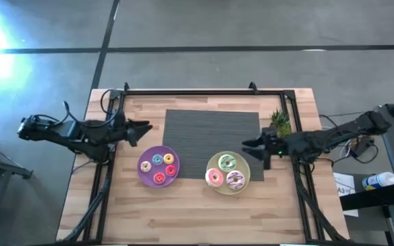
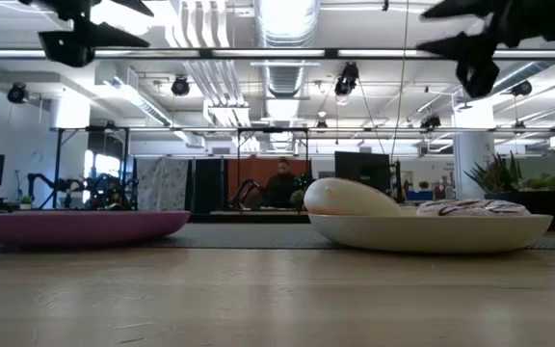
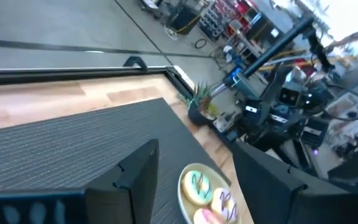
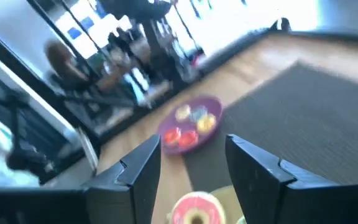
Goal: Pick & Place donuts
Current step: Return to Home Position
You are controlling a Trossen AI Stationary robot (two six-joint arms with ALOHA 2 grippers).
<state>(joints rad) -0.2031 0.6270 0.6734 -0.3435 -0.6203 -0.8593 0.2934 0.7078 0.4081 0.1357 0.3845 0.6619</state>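
Note:
The purple plate (image 1: 159, 166) carries several tiny donuts (image 1: 159, 178) in blue, yellow, red and a pale colour. On the pale-yellow plate (image 1: 228, 172) lie the green-white donut (image 1: 227, 162), the pink donut (image 1: 215, 178) and the purple-white donut (image 1: 235, 180). My left gripper (image 1: 142, 130) hangs open above the table's left side, up and to the left of the purple plate. Open too, my right gripper (image 1: 248, 145) hovers just right of the pale-yellow plate. In the low view both grippers (image 2: 85, 29) (image 2: 470, 43) are high above the plates. The right wrist view shows the purple plate (image 4: 190, 127) and the pink donut (image 4: 194, 208).
A dark grey mat (image 1: 211, 140) lies on the wooden table behind the two plates. A small potted plant (image 1: 279, 123) stands at the mat's right far corner. A black frame rail (image 1: 204, 92) runs along the table's far and side edges. People sit in the room beyond (image 2: 282, 183).

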